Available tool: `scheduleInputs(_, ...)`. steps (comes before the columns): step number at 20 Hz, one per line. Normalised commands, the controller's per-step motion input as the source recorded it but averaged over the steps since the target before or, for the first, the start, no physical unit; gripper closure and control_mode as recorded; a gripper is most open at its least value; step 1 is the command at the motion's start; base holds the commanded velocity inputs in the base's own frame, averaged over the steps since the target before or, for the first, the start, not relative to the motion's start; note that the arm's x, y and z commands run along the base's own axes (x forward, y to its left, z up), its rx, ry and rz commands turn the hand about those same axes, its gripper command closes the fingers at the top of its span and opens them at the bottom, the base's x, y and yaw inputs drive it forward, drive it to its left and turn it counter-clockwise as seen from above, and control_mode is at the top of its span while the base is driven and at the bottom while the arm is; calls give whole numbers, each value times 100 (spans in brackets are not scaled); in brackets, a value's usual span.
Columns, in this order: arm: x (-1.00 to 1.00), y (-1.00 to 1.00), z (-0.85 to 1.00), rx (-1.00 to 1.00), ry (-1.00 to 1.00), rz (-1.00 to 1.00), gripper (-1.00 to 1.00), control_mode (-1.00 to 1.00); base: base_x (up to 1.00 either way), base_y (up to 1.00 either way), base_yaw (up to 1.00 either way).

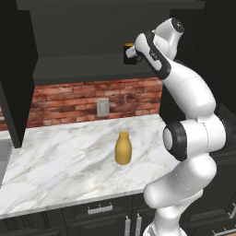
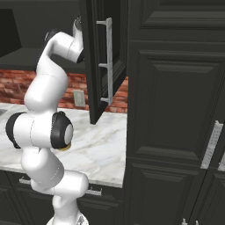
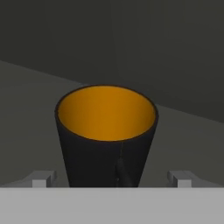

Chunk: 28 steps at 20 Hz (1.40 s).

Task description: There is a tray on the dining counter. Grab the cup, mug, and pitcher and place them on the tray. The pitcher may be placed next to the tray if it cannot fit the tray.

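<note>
The black mug with its orange inside stands upright on a dark shelf in the upper cabinet, its handle turned toward the hand. My gripper is open, one fingertip on each side of the mug's base and apart from it. In the left base view the gripper reaches up into the cabinet at the mug. The yellow-orange pitcher stands on the marble counter below, well out from the brick backsplash. The cup, the tray and the dining counter are out of view.
An open dark cabinet door with a metal handle hangs just right of the arm. A tall dark cabinet stands to the right. A wall outlet sits in the brick, and a sink edge shows at far left.
</note>
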Motion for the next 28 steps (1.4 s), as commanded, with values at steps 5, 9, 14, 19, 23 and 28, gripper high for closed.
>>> scheduleInputs(5,2,0,-5,0,0,1,-100,-100,0,0,0)
scheduleInputs(9,0,0,0,0,0,0,-100,-100,0,0,0)
scheduleInputs(14,0,0,0,0,0,0,-100,-100,0,0,0)
scheduleInputs(19,0,0,0,0,0,0,100,-100,0,0,0)
scheduleInputs(23,0,0,0,0,0,0,100,-100,0,0,0)
scheduleInputs(28,0,0,0,0,0,0,100,-100,0,0,0)
